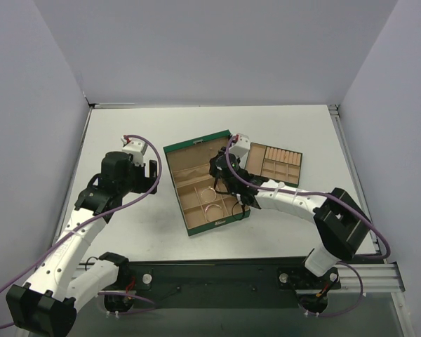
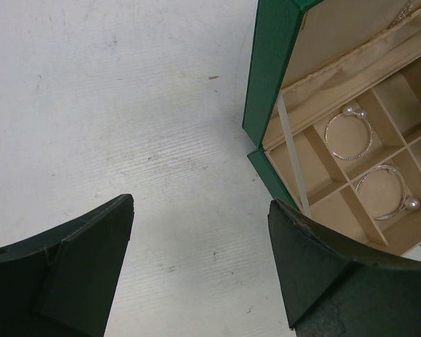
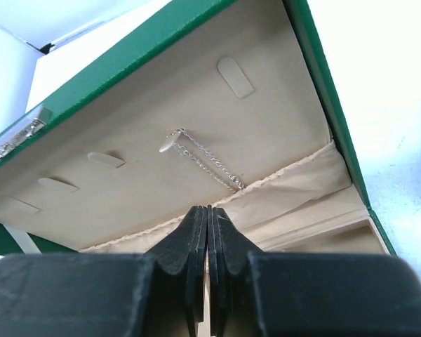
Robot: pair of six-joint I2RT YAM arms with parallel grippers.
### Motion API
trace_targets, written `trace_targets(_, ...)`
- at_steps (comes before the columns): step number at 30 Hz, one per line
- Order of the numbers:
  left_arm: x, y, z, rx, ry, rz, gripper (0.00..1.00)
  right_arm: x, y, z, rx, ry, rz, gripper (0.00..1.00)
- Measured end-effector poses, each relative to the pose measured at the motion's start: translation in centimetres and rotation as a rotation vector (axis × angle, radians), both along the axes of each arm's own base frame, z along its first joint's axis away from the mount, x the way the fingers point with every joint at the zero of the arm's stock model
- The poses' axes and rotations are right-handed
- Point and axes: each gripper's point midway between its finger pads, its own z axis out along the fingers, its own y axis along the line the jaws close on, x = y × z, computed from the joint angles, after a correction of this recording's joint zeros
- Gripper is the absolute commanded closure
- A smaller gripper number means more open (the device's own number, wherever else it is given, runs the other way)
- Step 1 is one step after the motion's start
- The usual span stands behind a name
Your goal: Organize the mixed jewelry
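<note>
Right wrist view: the right gripper (image 3: 209, 219) has its jaws pressed together, with nothing visible between them. It points at the tan lining of the raised lid of the green box (image 3: 126, 57). The fine pale chain (image 3: 207, 163) hangs on that lining from a small tab, running slantwise down to the gathered edge of the lid pocket. Its lower end lies just above the fingertips; I cannot tell whether it touches them.

Left wrist view: the left gripper (image 2: 202, 203) is over bare tabletop (image 2: 126, 105) with its jaws spread wide and nothing between them, just beside the box's green outer wall (image 2: 266, 70). Inside the box, 2 thin silvery hoops lie flat in 2 adjoining tan compartments, each hoop ending in pale beads: the farther hoop (image 2: 349, 110) and the nearer hoop (image 2: 411, 203).

From the top external view, the box (image 1: 196, 144) lies open in the middle of the tabletop (image 1: 126, 126), and the right gripper (image 1: 219, 172) reaches in over it. The left gripper (image 1: 152, 175) sits off its left side. A small green tray (image 1: 284, 166) stands just right of the box.
</note>
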Motion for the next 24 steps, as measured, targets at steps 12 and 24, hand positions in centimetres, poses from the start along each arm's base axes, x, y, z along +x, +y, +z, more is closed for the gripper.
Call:
trace_targets(12, 0.0, 0.0, 0.0, 0.0, 0.0, 0.001, 0.13, 0.0, 0.5, -1.7, -0.012, 0.047, 0.006, 0.58)
trace_targets(24, 0.0, 0.1, 0.0, 0.0, 0.0, 0.002, 0.13, 1.0, 0.9, -3.6, -0.018, 0.092, -0.004, 0.57)
